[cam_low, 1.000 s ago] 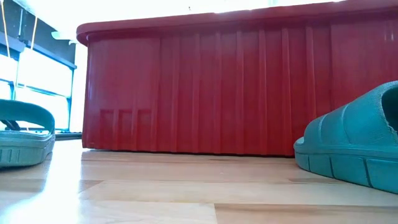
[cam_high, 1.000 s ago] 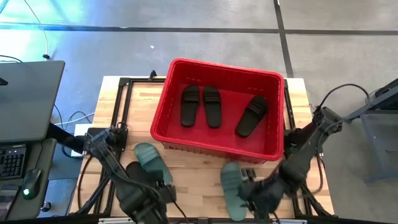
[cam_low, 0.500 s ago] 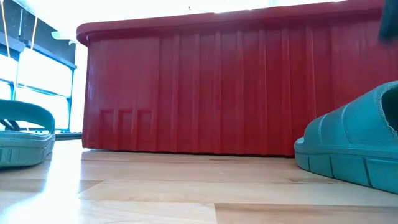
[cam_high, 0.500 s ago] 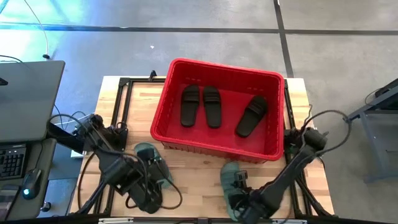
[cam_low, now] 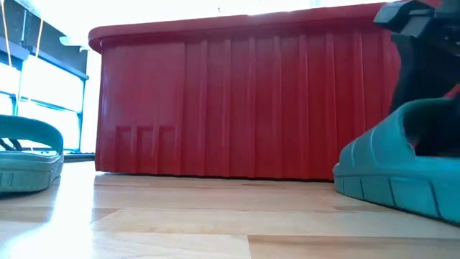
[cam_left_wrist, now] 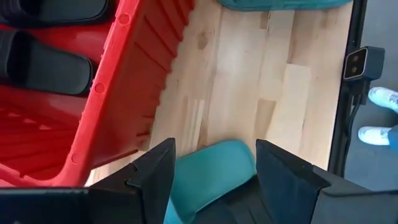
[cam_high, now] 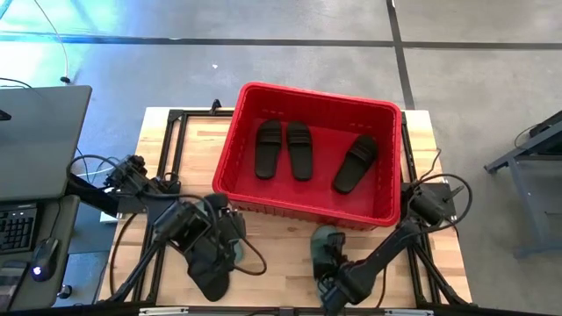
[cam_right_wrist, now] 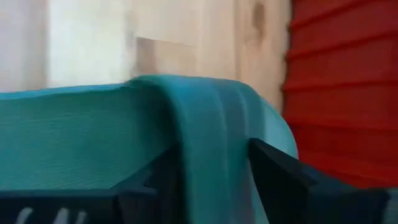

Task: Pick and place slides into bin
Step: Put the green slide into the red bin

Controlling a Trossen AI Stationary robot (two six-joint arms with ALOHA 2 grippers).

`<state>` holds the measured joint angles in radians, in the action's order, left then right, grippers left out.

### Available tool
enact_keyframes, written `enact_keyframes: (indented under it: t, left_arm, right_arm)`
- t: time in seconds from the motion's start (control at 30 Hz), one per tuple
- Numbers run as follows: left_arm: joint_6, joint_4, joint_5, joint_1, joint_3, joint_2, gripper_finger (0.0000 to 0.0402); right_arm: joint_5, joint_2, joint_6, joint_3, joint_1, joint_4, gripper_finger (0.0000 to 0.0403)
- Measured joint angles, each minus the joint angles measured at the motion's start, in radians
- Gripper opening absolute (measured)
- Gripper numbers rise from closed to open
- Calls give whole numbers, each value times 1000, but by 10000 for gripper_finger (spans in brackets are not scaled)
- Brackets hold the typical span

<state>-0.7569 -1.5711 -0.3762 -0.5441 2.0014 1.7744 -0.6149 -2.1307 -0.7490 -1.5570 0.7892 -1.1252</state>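
The red bin (cam_high: 307,90) stands at the table's far middle with three black slides (cam_high: 299,149) flat on its floor. A teal slide (cam_high: 209,213) lies on the table before the bin's left corner, and a black slide (cam_high: 211,283) lies nearer the front edge. My left gripper (cam_left_wrist: 214,180) is open, low over this teal slide (cam_left_wrist: 214,162), one finger on each side. A second teal slide (cam_high: 325,241) lies before the bin's right half. My right gripper (cam_right_wrist: 214,180) is open, its fingers on either side of that slide's strap (cam_right_wrist: 211,124). My right gripper comes down slanting from the table's near side onto the right teal slide's strap (cam_right_wrist: 217,106), with one finger (cam_right_wrist: 155,180) on each side of the band. The slide (cam_low: 388,165) rests on the table on its sole. My left gripper: I cannot tell whether it touches the slide.
The bin's near wall (cam_low: 237,101) stands close behind both teal slides. Bare wood (cam_high: 274,254) lies between the two arms. A dark laptop (cam_high: 35,132) sits off the table's left side. A person's shoes (cam_left_wrist: 380,99) show on the floor beyond the table edge.
My left gripper has swung from the near edge toward the bin and settled over the left teal slide. My right gripper has moved toward the table's left and come down onto the right teal slide, which has shifted slightly on the table.
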Motion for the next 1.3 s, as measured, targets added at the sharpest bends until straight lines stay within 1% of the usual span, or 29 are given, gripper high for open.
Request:
enact_keyframes:
  t: [0.1, 0.17, 0.23, 0.27, 0.3, 0.37, 0.43, 0.53, 0.63, 0.8, 0.93, 1.03, 1.1, 1.17, 1.23, 1.3]
  left_arm:
    - [26, 0, 2, 10, 0, 0, 205]
    - [44, 0, 2, 10, 0, -7, 205]
    - [47, 0, 1, 10, 0, -14, 205]
    - [47, 0, 1, 9, 0, -17, 205]
    - [49, 0, 1, 7, 0, -19, 205]
    - [51, 0, 0, 7, 0, -22, 205]
    - [68, 0, -1, 7, 0, -24, 205]
    - [99, 0, -1, 7, 0, -30, 205]
    - [106, 0, -5, 8, 0, -30, 205]
    - [152, 0, -34, 8, 0, -31, 205]
    - [159, 0, -40, 8, 0, -31, 205]
    - [160, 0, -36, 7, 0, -31, 205]
    - [159, 0, -28, 2, 0, -31, 205]
    - [161, 0, -27, -1, 0, -31, 205]
    - [170, 0, -18, -1, 0, -31, 205]
    - [174, 0, -4, -1, 0, -31, 205]
  right_arm:
    - [23, 6, -14, 0, -14, -16, 121]
    - [48, 10, 1, 0, -20, -21, 83]
    - [74, 12, 3, -3, -24, -30, 36]
    - [84, 12, -3, -12, -25, -50, 19]
    - [90, 12, -5, -29, -24, -73, 11]
    - [78, 13, -14, -79, -23, -139, 16]
    - [41, 14, -12, -155, -16, -212, 14]
    - [12, 15, 7, -294, -9, -331, 5]
    - [-60, 16, -12, -445, 1, -436, 5]
    - [-104, 33, 51, -582, -9, -446, 3]
    - [-66, 33, 101, -710, -32, -441, 2]
    - [-82, 39, 108, -802, -44, -414, 1]
    - [-136, 96, 158, -751, -44, -320, 1]
    - [-209, 144, 204, -726, -49, -291, 1]
    - [-315, 174, 207, -722, -58, -321, 1]
    - [-463, 193, 192, -721, -77, -384, 1]
